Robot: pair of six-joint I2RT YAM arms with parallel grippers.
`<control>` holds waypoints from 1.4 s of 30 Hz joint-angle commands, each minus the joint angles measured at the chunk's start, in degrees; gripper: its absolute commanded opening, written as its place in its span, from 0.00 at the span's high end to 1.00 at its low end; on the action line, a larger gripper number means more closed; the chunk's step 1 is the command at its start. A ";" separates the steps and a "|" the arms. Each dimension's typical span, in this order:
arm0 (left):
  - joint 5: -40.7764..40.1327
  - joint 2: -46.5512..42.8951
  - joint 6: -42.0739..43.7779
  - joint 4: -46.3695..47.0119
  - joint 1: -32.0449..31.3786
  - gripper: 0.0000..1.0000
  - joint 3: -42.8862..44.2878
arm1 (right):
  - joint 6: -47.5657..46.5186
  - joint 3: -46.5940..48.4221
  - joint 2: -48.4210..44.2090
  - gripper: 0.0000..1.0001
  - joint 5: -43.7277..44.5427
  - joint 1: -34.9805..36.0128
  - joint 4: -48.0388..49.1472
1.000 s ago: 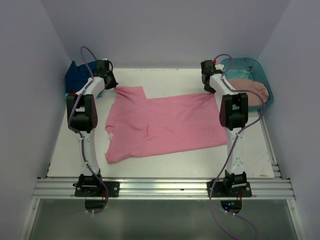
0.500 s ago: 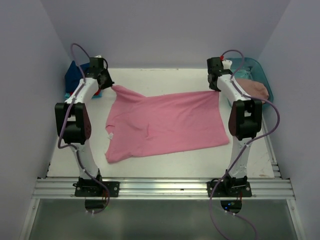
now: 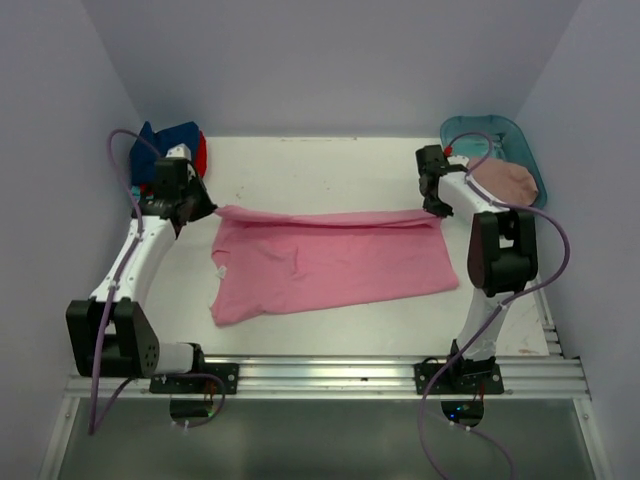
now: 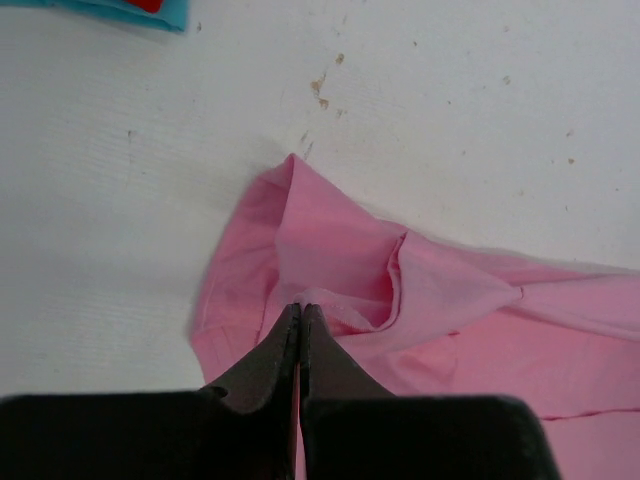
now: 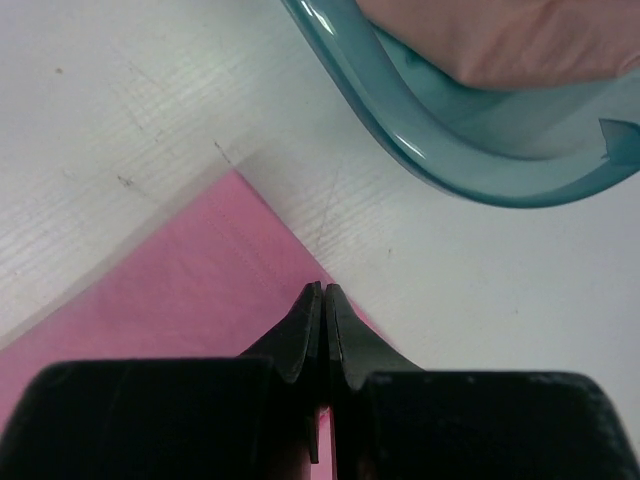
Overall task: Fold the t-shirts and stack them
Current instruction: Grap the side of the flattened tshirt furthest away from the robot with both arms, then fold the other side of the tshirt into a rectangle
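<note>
Pink shirt [image 3: 330,265] is pinched at both far corners: left gripper [image 4: 300,318] and right gripper [image 5: 322,300] are each clamped tight on cloth. Over the last second they've hauled that back edge up and toward the near side, so it's doubling over mid table [image 3: 300,165]. First fold's underway, imo; rose shirt [image 3: 505,182] waits in the tub [image 3: 500,122].

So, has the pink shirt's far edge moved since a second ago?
Yes. The far edge of the pink shirt has come toward the near side, away from the table back edge, held by the left tool and right tool.
</note>
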 commanded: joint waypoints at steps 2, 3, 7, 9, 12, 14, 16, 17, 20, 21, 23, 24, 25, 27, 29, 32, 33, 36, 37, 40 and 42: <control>2.10 -8.87 0.20 -0.68 0.18 1.00 -5.42 | 2.91 -2.27 -5.87 1.00 1.85 -0.21 0.30; 2.36 -10.10 0.20 -1.21 0.18 1.00 -7.34 | 3.00 -2.62 -6.49 1.00 2.03 -0.30 0.12; 4.73 -17.73 0.20 -2.61 0.10 1.00 -12.80 | 3.44 -5.25 -9.22 1.00 3.17 -0.30 -0.41; 4.30 -19.94 0.55 -3.67 0.10 1.00 -15.52 | 3.71 -6.22 -10.36 1.00 3.87 -0.30 -0.41; 4.91 -23.29 0.99 -5.69 0.10 1.00 -18.86 | 4.15 -7.54 -10.89 1.00 4.75 -0.21 -0.50; 7.28 -25.66 0.81 -6.65 0.10 1.00 -21.32 | 4.15 -8.25 -10.72 1.00 4.76 -0.30 -0.50; 8.34 -27.76 0.20 -8.06 0.10 1.00 -22.39 | 4.24 -8.68 -10.28 1.00 4.93 -0.21 -0.59; 8.43 -28.47 -0.06 -8.15 0.10 1.00 -22.83 | 4.50 -8.77 -10.10 1.00 5.11 -0.30 -0.59; 8.87 -29.97 -0.42 -10.34 -0.52 1.00 -21.08 | 4.67 -9.56 -9.49 1.00 5.28 -0.21 -0.24; 9.22 -30.06 -0.42 -10.79 -0.52 1.00 -20.81 | 4.67 -9.65 -9.31 1.00 5.37 -0.30 -0.15; 9.04 -30.41 -0.33 -11.93 -0.52 1.00 -20.55 | 4.76 -10.00 -8.96 1.00 5.37 -0.30 0.03; 8.96 -30.59 -0.33 -12.02 -0.52 1.00 -20.63 | 4.76 -10.01 -8.87 1.00 5.37 -0.30 -0.06; 9.04 -31.03 -0.33 -12.46 -0.52 1.00 -20.72 | 4.85 -10.18 -8.87 1.00 5.37 -0.21 -0.15; 9.31 -31.38 -0.33 -13.34 -0.52 1.00 -21.25 | 4.85 -10.36 -8.96 1.00 5.55 -0.30 -0.15; 9.31 -32.08 -0.24 -14.30 -0.52 1.00 -21.77 | 4.76 -10.88 -9.31 1.00 5.63 -0.21 0.03; 9.31 -32.87 -0.42 -15.18 -0.52 1.00 -22.30 | 4.85 -11.41 -9.40 1.00 5.72 -0.21 0.20; 9.31 -33.14 -0.50 -15.36 -0.52 1.00 -22.30 | 4.94 -11.59 -9.40 1.00 5.64 -0.30 0.20; 9.05 -33.84 -0.77 -16.41 -0.52 1.00 -22.39 | 5.03 -12.03 -9.40 1.00 5.55 -0.21 -0.06; 9.57 -34.19 -0.86 -17.37 -0.52 0.96 -22.31 | 5.11 -12.29 -9.48 1.00 5.55 -0.21 -0.23; 10.18 -36.81 -1.99 -20.00 -0.52 0.70 -22.13 | 5.64 -12.55 -10.53 0.69 5.28 -0.21 -1.81; 9.66 -38.93 -2.70 -21.68 -0.52 0.35 -21.08 | 6.26 -12.47 -11.68 0.47 4.76 -0.12 -3.48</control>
